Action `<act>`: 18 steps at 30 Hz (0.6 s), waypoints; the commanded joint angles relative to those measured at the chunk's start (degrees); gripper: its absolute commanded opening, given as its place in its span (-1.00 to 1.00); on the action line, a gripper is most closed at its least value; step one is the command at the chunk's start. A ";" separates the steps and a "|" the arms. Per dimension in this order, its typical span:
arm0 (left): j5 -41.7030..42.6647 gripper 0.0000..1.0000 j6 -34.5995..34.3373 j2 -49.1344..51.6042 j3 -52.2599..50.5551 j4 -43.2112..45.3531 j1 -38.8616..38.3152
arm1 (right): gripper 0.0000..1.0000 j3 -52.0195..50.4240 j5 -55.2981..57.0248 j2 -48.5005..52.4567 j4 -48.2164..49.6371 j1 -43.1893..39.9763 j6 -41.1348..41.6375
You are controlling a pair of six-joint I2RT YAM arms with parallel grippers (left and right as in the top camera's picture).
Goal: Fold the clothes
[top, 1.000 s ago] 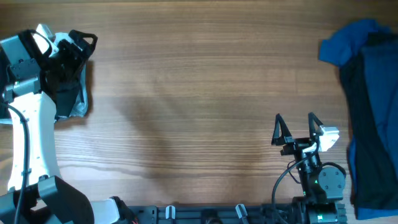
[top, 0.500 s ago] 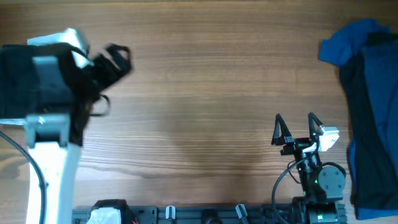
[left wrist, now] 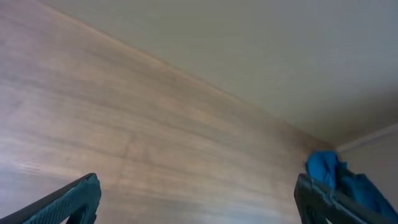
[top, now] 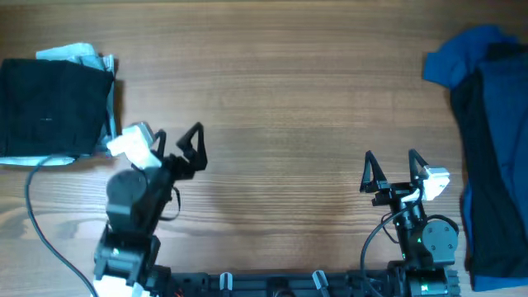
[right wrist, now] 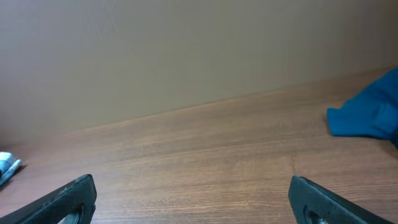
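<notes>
Sizing up what's left: left claw [top: 177, 139] is spread wide and empty over bare surface [top: 272, 91], just right of and in front of the black folded garment [top: 54, 107] at the far-left edge. Right claw [top: 392, 162] is also spread with nothing in it, near its base at front right. The unfolded clothes are heaped at the right edge, with a royal-blue garment [top: 462, 54] bunched toward the back and a dark navy garment [top: 495, 157] running forward alongside or over it. Expect both to be light, limp and shapeless, so they should sag and drag on the wood rather than slide as a piece. Best hold is probably a hem or waistband corner on the near-left edge of the royal-blue lump, pinching fabric only. The risk is catching two layers or the navy piece with it. Hard to read: the heap is cut off by the right frame edge, so garment count, type and layering are unknown. Pale blue fabric [top: 78, 54] peeks out behind the black stack, and I can't tell what it is or whether it's folded. Left wrist view is blurred, showing only fingertips [left wrist: 74, 199] and a distant blue lump [left wrist: 339, 180]. Right wrist view catches just one corner of the royal-blue [right wrist: 367, 115].
</notes>
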 commanded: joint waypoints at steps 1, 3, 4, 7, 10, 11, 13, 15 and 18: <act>-0.81 1.00 0.46 -6.71 -7.63 1.38 0.11 | 0.99 -0.07 -0.48 -0.11 0.15 0.24 -0.63; -0.79 1.00 0.46 -9.35 -10.01 1.38 0.46 | 0.99 -0.07 -0.48 -0.11 0.15 0.24 -0.63; -0.79 0.99 0.48 -11.15 -11.45 1.33 0.55 | 0.99 -0.07 -0.48 -0.11 0.15 0.24 -0.63; -1.03 1.00 0.48 -16.55 -15.06 1.11 0.55 | 1.00 -0.07 -0.48 -0.11 0.15 0.24 -0.61; -1.01 0.99 0.48 -20.22 -17.55 1.11 0.55 | 0.99 -0.07 -0.48 -0.11 0.15 0.24 -0.61; -1.01 0.99 0.46 -21.49 -18.34 1.11 0.55 | 1.00 -0.07 -0.48 -0.11 0.15 0.24 -0.63; -1.03 1.00 0.48 -23.02 -19.28 0.68 0.55 | 0.99 -0.07 -0.48 -0.11 0.15 0.24 -0.61; -1.25 1.00 0.50 -24.72 -19.96 -1.51 0.55 | 1.00 -0.07 -0.48 -0.11 0.15 0.24 -0.63; -3.10 0.99 0.70 -26.73 -19.96 -5.66 0.55 | 1.00 -0.07 -0.48 -0.11 0.15 0.24 -0.63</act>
